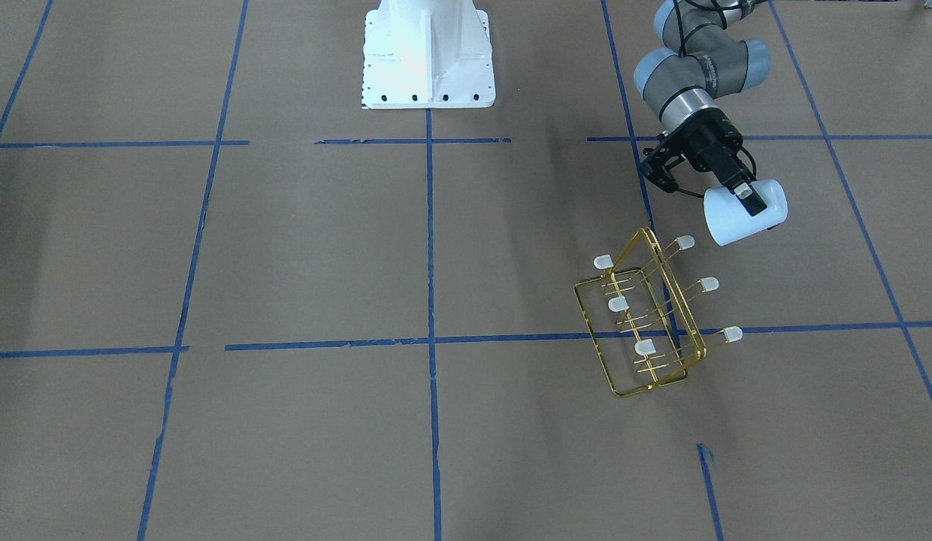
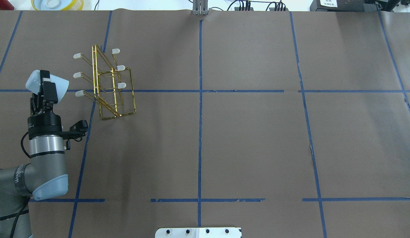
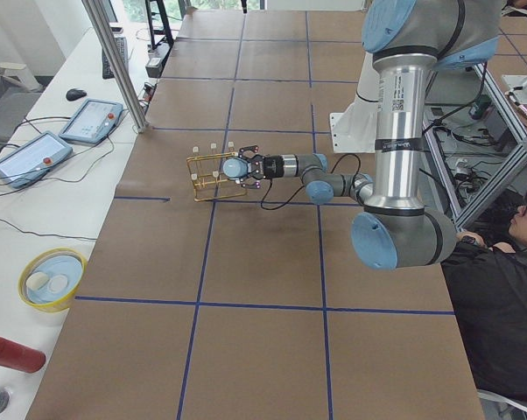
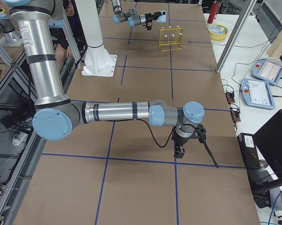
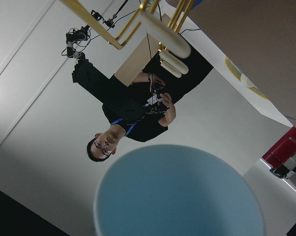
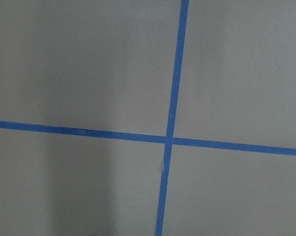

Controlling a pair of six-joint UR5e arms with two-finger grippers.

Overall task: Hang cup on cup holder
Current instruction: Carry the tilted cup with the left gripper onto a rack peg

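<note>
Jaws of left gripper clamp the cup, held sideways at overhead frame's left, near the cup holder, apart. Right gripper: jaw state cannot be told. No legible writing.

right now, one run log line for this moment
left hand: shut on cup | cup: airborne, beside cup holder, not hung | right hand: grip unclear

Silver arm tubes, pale blue joint caps, black left hand
</note>
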